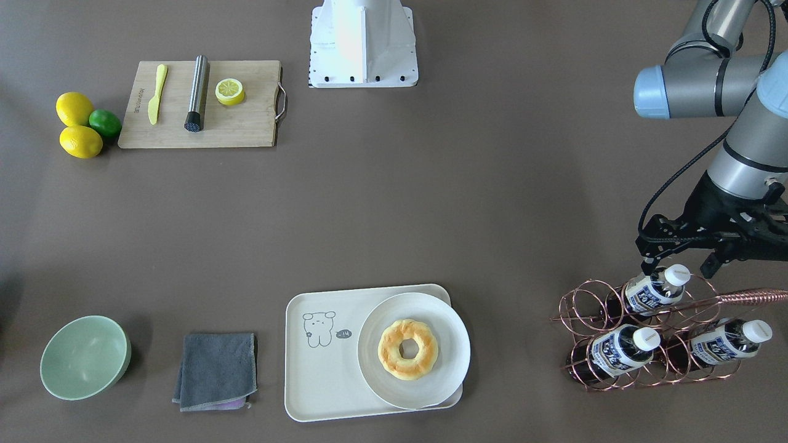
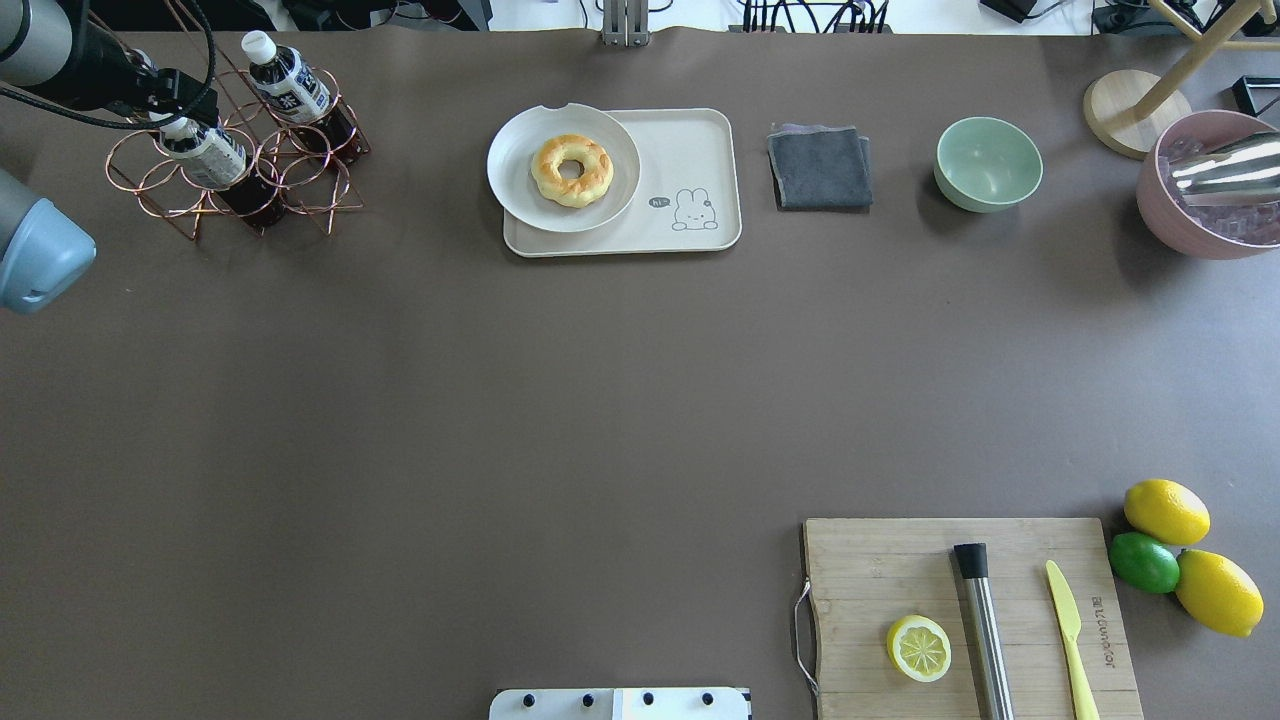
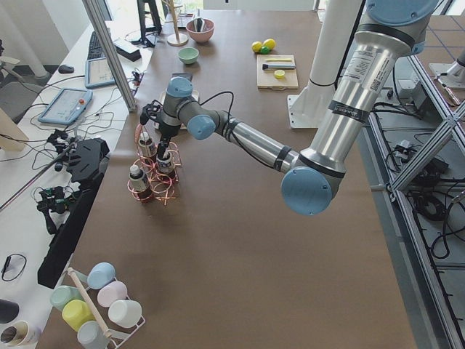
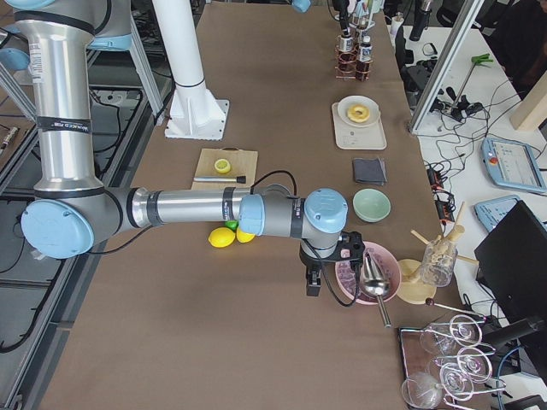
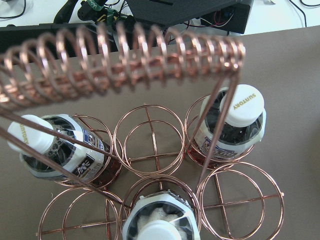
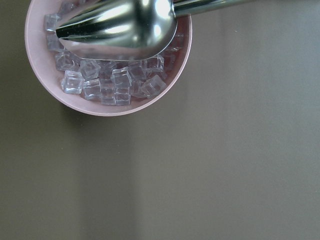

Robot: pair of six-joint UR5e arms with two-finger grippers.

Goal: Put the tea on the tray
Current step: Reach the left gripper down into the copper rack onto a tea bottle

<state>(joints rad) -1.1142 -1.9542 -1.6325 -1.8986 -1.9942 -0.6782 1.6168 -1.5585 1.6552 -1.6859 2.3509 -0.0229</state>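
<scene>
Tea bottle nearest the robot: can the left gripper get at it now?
Probably yes. The left gripper hangs open over the tea bottle, a finger either side of its white cap; the coiled copper handle runs beside, not across.

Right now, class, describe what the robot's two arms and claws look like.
The left arm and right arm are silver-grey metal tubes with pale-blue joint caps and looping black cables. The left claw is black, angular and two-fingered; the right claw looks black too.

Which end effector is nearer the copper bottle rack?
Left. The left end effector hovers over the rack; the right end effector is across the table, beside the pink ice bowl.
</scene>
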